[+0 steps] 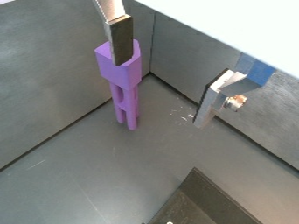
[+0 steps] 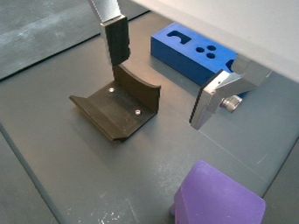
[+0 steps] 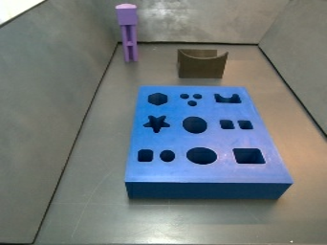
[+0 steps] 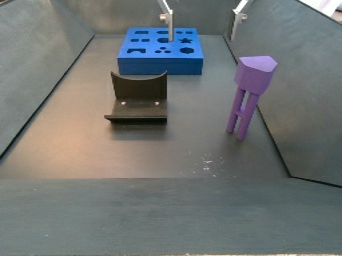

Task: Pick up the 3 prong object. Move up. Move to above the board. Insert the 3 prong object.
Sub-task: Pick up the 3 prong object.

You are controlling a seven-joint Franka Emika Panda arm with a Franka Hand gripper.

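The purple 3 prong object (image 1: 121, 83) stands upright on its legs on the grey floor near a wall; it also shows in both side views (image 3: 126, 33) (image 4: 249, 95) and, partly, in a wrist view (image 2: 218, 198). The blue board (image 3: 205, 134) lies flat on the floor, cutouts up, and shows in a side view (image 4: 160, 50) and in a wrist view (image 2: 193, 54). My gripper (image 1: 163, 87) is open and empty, with the jaws wide apart. It hangs high, apart from both things, and only its fingertips (image 4: 167, 15) show in that side view.
The dark L-shaped fixture (image 2: 117, 109) stands on the floor beside the 3 prong object, as both side views show (image 3: 201, 63) (image 4: 138, 98). Grey walls enclose the floor on the sides.
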